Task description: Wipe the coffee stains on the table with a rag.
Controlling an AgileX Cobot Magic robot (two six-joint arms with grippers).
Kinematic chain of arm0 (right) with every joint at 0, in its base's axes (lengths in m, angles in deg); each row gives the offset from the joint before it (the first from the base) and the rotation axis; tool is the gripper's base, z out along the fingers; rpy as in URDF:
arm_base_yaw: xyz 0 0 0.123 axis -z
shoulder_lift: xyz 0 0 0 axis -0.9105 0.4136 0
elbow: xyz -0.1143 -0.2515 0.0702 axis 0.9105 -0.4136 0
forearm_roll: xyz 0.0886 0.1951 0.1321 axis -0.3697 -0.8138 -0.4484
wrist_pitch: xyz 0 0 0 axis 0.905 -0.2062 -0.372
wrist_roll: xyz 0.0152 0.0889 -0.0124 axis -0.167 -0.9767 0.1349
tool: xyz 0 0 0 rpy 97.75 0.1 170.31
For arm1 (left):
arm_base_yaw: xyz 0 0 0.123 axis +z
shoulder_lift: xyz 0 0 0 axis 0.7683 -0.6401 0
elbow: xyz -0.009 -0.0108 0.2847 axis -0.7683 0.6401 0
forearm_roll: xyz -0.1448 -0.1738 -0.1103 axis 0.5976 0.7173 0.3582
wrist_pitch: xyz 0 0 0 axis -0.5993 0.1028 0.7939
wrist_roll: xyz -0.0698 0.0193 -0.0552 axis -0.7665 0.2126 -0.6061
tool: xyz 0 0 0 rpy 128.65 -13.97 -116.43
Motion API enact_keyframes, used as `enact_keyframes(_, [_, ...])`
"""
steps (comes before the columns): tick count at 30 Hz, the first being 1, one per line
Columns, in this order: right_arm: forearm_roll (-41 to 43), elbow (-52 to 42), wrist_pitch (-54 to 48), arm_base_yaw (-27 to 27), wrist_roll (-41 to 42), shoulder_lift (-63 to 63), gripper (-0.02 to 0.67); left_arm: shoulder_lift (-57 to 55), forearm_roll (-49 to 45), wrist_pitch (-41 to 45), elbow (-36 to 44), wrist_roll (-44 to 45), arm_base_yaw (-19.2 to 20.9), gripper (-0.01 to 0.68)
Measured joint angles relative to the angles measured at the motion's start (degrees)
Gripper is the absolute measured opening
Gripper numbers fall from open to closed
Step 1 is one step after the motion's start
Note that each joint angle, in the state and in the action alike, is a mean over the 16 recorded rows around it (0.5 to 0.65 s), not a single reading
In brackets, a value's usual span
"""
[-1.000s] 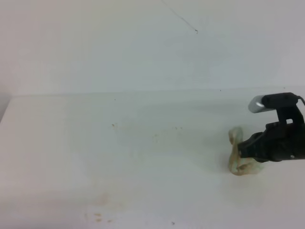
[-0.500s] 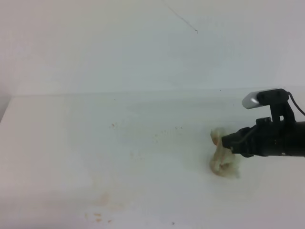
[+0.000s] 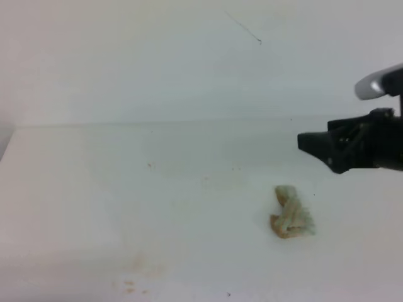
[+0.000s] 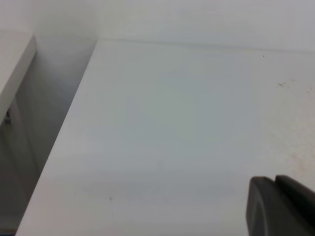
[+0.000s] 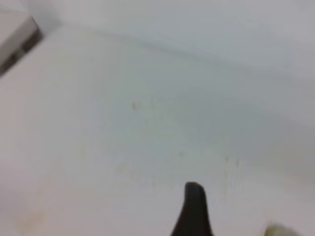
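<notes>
The rag (image 3: 291,212), a small crumpled pale green-and-white wad with brown marks, lies free on the white table (image 3: 94,189) right of centre. My right gripper (image 3: 310,150) hangs above and to the right of the rag, apart from it and open with nothing in it. In the right wrist view one dark finger (image 5: 193,204) shows, and a corner of the rag (image 5: 278,230) sits at the bottom edge. My left gripper (image 4: 278,196) shows only in the left wrist view, its dark fingers together and empty. Faint orange-brown coffee stains show on the table.
Faint pale-brown smudges (image 3: 133,264) and specks (image 3: 150,165) mark the table's front left and middle. The white wall (image 3: 189,63) rises behind the table's far edge. In the left wrist view the table's left edge (image 4: 74,118) drops into a gap beside a white shelf (image 4: 15,64).
The right gripper carried the rag leftward on the table, then opened, let it go and rose back to the right. The rag now lies loose.
</notes>
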Motion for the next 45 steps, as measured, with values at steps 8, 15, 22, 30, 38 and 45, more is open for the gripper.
enact_keyframes(8, [15.4,-0.5,0.1,0.0,-11.4,-18.9,0.219,0.0,0.0,0.0,0.0,0.0,0.0,0.000])
enact_keyframes(15, [34.8,-5.5,2.6,0.0,-32.5,-36.0,0.036,0.0,0.0,0.0,0.0,0.0,0.0,0.001])
enact_keyframes(22, [48.2,-16.6,10.0,0.0,-49.8,-49.6,0.010,0.0,0.0,0.0,0.0,0.0,0.0,0.001])
enact_keyframes(30, [51.6,-26.3,19.5,0.0,-55.2,-56.9,0.008,0.0,0.0,0.0,0.0,0.0,0.0,0.001])
enact_keyframes(38, [51.7,-28.1,22.9,0.0,-55.2,-57.7,0.005,0.0,0.0,0.0,0.0,0.0,0.0,0.001])
enact_keyframes(45, [51.6,-28.3,22.3,0.0,-55.2,-59.0,0.004,0.0,0.0,0.0,0.0,0.0,0.0,0.001])
